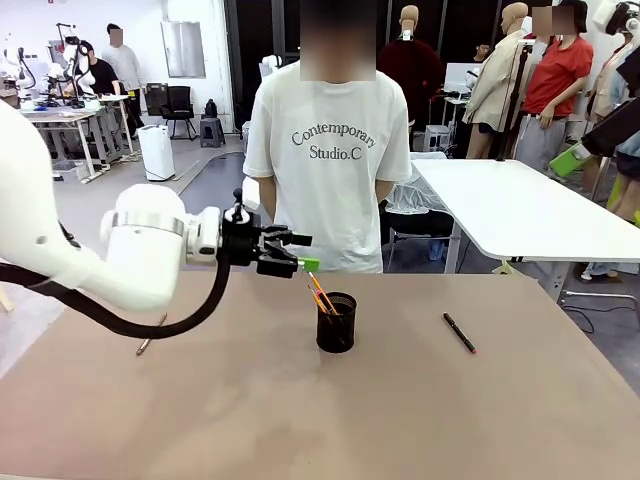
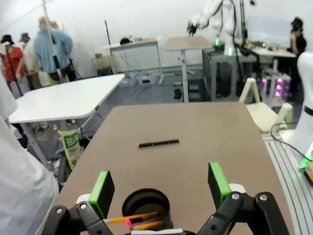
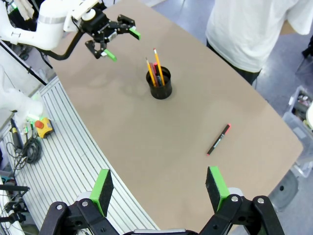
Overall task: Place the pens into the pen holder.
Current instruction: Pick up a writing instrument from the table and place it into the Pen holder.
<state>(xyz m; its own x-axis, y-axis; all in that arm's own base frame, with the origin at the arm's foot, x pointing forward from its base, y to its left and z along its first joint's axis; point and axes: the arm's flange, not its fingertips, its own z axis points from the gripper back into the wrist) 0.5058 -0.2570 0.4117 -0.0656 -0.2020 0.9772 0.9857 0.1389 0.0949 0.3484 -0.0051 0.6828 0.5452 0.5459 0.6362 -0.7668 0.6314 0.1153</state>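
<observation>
Left pincer (image 1: 303, 252) and right pincer (image 3: 160, 188) gape empty; slim pencils (image 1: 320, 292) lean in the mesh pen holder (image 1: 336, 328).

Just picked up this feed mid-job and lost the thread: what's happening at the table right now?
The left end effector hovers open, up and to the left of the holder, holding nothing. The holder already has pencils standing in it. A black pen lies on the table to its right, and a thin pen lies on the left side. The right end effector hangs open, high over the table. A person stands at the far side, touching nothing.
</observation>
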